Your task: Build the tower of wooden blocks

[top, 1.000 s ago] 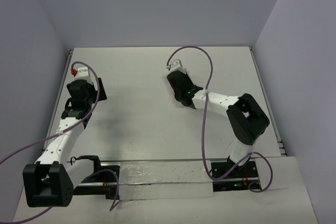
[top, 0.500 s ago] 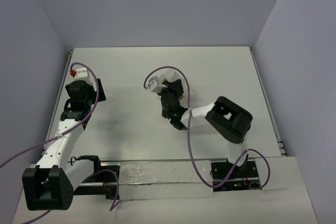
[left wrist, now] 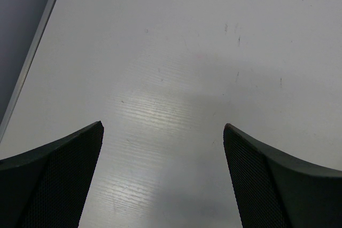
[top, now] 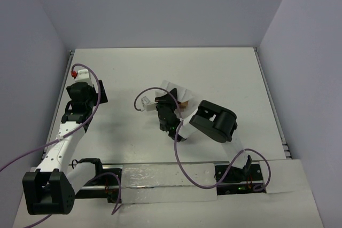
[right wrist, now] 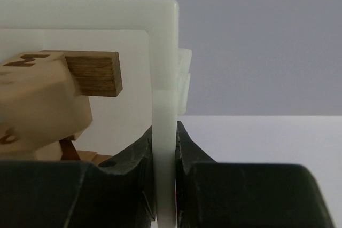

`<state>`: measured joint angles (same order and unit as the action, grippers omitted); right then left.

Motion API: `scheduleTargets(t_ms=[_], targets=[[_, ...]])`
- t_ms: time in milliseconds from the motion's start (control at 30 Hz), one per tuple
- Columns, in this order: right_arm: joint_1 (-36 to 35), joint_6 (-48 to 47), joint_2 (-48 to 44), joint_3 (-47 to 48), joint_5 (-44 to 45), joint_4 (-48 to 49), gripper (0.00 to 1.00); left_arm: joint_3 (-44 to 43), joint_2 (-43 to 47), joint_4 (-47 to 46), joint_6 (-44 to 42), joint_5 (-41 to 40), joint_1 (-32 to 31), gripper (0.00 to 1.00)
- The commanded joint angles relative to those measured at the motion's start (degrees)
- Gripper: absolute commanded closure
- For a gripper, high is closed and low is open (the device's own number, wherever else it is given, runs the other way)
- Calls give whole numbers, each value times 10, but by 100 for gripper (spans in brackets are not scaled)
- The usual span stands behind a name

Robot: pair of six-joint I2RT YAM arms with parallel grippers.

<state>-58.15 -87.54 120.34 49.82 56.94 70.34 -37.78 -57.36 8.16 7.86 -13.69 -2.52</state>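
1. White plastic tray [right wrist: 163, 52] is pinched by one side wall in the right gripper [right wrist: 164, 150]; the jaws are clenched on that wall, one finger inside the tray and one outside
2. Seen from the right wrist, the gripped wall is edge-on and runs straight away from the fingers to a corner, where the next wall turns off to the left
3. Wood blocks [right wrist: 32, 126] lie inside the tray, left of the gripped wall, in a loose heap rather than a column
4. Highest is a darker brown piece [right wrist: 93, 73]; its long axis runs across the view and its squared end points at the gripped wall, stopping just short of it
5. Beneath it a larger pale block [right wrist: 43, 89] with dark brown marks sits tilted; scraps of a reddish and a tan piece show lower down, mostly hidden by the finger
6. From above, the tray sits near the middle of the table [left wrist: 176, 36] by the folded right arm; whether it is lifted clear cannot be told
7. Left gripper [left wrist: 164, 126] is spread wide and holds nothing, over bare table at the far left, well apart from the tray
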Motion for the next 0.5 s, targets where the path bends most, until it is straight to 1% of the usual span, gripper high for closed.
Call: scheduleTargets(t_ms=[0,167,467], targets=[[-17,-59,13,20,-12,308,100,-7,9,-6,-4,2,4,1],[-40,-112,41,28,-17,309,100,-5,9,-7,-3,1,4,1],[-71,-165,83,57,-14,309,100,-5,12,-6,-3,1,7,1]])
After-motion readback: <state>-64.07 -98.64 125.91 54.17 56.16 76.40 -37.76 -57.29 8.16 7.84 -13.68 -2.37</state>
